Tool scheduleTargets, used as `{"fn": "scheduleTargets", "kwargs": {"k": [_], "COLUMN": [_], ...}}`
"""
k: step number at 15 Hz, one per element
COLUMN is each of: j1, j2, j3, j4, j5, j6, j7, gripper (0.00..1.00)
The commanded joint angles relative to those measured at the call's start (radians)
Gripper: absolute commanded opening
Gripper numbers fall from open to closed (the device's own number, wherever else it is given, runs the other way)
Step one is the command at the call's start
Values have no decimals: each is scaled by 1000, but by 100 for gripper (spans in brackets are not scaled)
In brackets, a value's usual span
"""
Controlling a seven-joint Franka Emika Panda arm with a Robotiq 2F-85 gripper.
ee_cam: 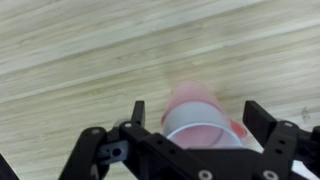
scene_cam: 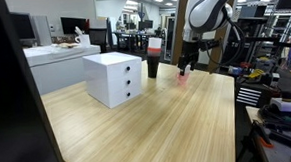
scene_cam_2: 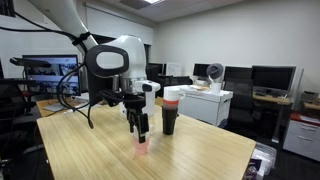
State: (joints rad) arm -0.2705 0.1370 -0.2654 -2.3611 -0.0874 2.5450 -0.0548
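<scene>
A translucent pink cup [ee_cam: 190, 100] stands upright on the wooden table [ee_cam: 70, 60], rim up. My gripper [ee_cam: 198, 112] hangs straight above it and is open. One finger [ee_cam: 138, 110] shows on each side of the cup, and neither touches it. In both exterior views the gripper [scene_cam: 188, 63] [scene_cam_2: 140, 130] hovers just over the pink cup [scene_cam: 182, 77] [scene_cam_2: 141, 147], with its fingertips close to the rim. Nothing is held.
A dark cup with a pink and white top [scene_cam_2: 171, 110] [scene_cam: 153, 63] stands just beyond the pink one. A white drawer unit [scene_cam: 115, 78] sits on the table [scene_cam: 168, 120]. Desks, monitors [scene_cam_2: 270, 78] and office clutter surround it.
</scene>
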Motion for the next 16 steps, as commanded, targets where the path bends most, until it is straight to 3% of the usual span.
{"fn": "scheduleTargets", "kwargs": {"k": [1, 2, 3, 7, 12, 14, 16], "j1": [-6, -6, -7, -9, -5, 0, 3], "j2": [10, 12, 13, 25, 23, -1, -39], "j3": [11, 12, 14, 18, 7, -5, -11], "j4": [8, 12, 15, 34, 65, 92, 131], "j5": [33, 35, 38, 45, 2, -38, -90], "j6": [21, 21, 22, 37, 9, -61, -208], "j7": [-55, -60, -67, -85, -71, -56, -71], "gripper": [100, 75, 73, 44, 42, 42, 42]}}
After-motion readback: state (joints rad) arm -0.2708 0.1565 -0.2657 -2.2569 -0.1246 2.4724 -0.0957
